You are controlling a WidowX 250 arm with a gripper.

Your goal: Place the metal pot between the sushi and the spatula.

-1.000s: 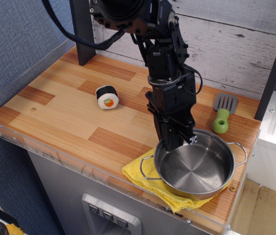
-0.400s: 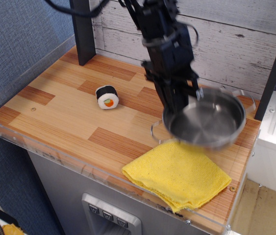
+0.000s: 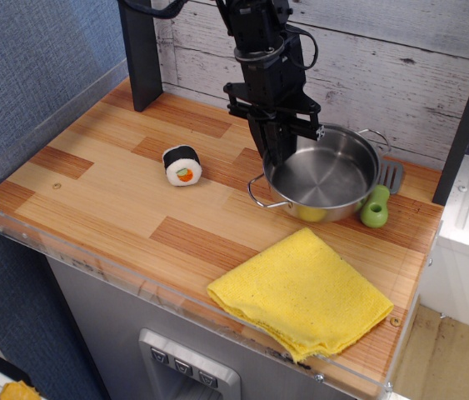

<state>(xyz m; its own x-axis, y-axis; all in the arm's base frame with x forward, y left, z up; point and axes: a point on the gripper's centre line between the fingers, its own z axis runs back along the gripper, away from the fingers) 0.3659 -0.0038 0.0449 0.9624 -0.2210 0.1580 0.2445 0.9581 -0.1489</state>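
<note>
The metal pot [image 3: 326, 175] is shiny and round with two wire loop handles. It hangs a little above the wooden counter at the back right. My gripper [image 3: 281, 157] is shut on its left rim, coming down from above. The sushi [image 3: 182, 165] is a black, white and orange roll lying to the pot's left, well apart from it. The spatula [image 3: 377, 198] lies just right of the pot, its green handle showing and its grey slotted blade partly hidden behind the pot's rim.
A folded yellow cloth [image 3: 305, 292] lies at the front right of the wooden counter [image 3: 92, 187]. A dark post [image 3: 140, 54] stands at the back left. A white plank wall runs behind, and a clear raised lip runs along the front edge.
The pot has been lifted off the yellow cloth and carried back and a little left, toward the spatula. The cloth is now bare. The sushi has not moved.
</note>
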